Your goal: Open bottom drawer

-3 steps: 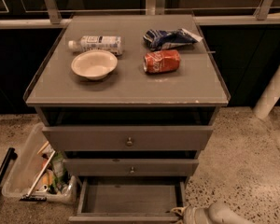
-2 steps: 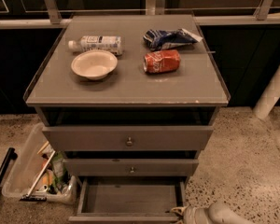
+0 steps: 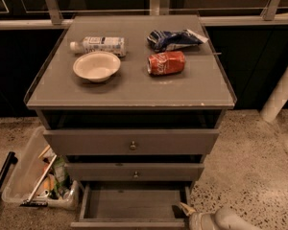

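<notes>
1. Bottom drawer (image 3: 132,204): lowest in the desk (image 3: 134,87), standing out from the desk front, tray showing.
2. End effector (image 3: 189,211): low at the desk's front right, beside the drawer's corner. You cannot tell its grip state.
3. Drawer lies to its left; long axis runs across the desk front.

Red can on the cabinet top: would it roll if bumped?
Likely: the red can lies on its side, so it probably rolls easily. It looks dented, so probably light. The gripper is low by the bottom drawer, far from it.
</notes>
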You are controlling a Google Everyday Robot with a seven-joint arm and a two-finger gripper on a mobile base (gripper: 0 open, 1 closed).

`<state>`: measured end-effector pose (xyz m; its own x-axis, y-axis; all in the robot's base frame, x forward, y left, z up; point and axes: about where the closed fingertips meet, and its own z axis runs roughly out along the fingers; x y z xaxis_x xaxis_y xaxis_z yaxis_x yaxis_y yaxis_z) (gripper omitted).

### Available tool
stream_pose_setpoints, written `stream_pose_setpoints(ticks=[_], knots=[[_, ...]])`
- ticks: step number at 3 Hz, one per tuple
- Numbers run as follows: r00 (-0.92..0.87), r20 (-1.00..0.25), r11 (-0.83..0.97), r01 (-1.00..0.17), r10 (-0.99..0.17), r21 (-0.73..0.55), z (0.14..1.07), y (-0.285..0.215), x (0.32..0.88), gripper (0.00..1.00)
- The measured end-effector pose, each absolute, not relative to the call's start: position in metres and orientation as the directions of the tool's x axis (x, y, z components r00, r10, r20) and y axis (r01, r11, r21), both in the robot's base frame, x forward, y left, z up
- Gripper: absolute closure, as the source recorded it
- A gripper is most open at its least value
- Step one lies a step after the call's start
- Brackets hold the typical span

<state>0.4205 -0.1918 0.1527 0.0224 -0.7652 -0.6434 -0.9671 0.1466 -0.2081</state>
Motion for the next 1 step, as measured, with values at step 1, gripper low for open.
stream_pose_setpoints(ticks=[1], knots=[[0.022, -0.643, 0.147, -0.967, -0.765, -0.208, 0.1527, -0.1918, 0.4205, 0.0]])
